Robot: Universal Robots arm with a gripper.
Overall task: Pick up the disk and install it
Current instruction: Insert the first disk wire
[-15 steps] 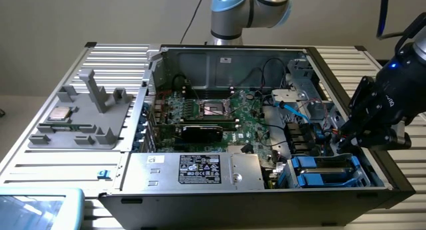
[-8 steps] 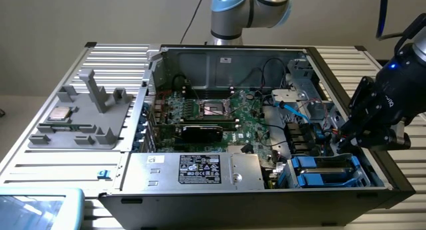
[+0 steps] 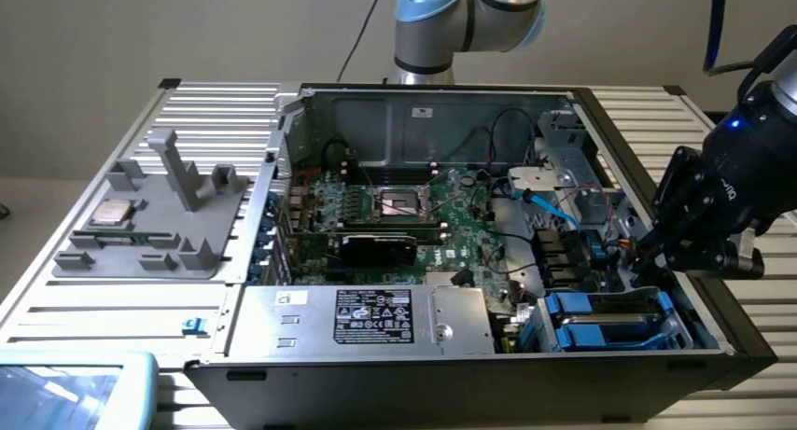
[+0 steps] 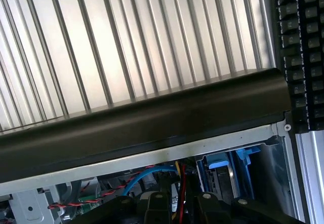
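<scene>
Disk (image 3: 608, 335) blue-railed in drive bay (image 3: 533, 325), cables (image 3: 561, 211) crowding beside — jaws narrowly apart, at case wall (image 3: 733, 332)

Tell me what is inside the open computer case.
A green motherboard, a black card, a grey box and blue drive bays. The end effector covers what lies beneath it.

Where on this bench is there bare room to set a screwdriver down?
Bare slats of the table lie between the grey fixture tray and the pale blue-rimmed screen, beside the computer case. More bare slats run on the tray's far side. Inside the case it is crowded: motherboard, cables, blue drive bays, with the gripper over the bays.
</scene>
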